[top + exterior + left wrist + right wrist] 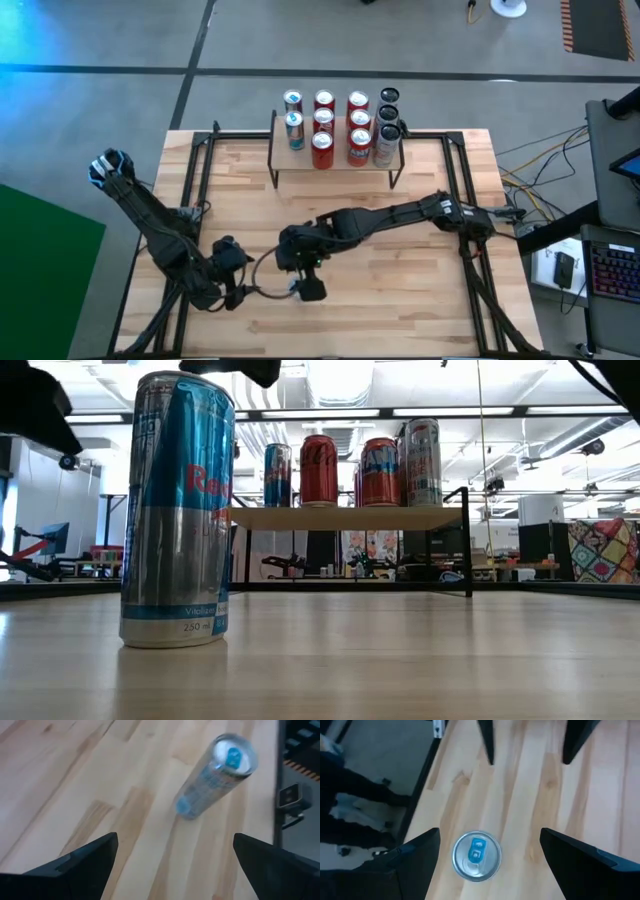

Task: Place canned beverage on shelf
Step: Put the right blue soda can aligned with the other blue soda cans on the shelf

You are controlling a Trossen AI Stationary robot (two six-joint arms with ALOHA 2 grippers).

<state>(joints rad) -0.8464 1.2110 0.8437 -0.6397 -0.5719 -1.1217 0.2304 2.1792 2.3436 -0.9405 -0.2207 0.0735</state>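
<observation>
A slim blue-and-silver can (178, 510) stands upright on its base on the wooden table, near the front edge. Seen from above, its top (476, 855) lies between the spread fingers of my right gripper (490, 832), which hovers open over it with a gap on each side. My left gripper (175, 837) is open to the can's left and points at the can (215, 775) from a short way off. The shelf (335, 165) stands at the table's far edge on thin black legs, with several cans (340, 125) upright on its top.
Bare wood (360, 200) lies between the can and the shelf. Black frame rails (200, 170) run along the table's left and right sides. In the right wrist view, my left gripper's fingers (487, 745) show beyond the can. A desk with a keyboard (610, 270) stands off the table's right side.
</observation>
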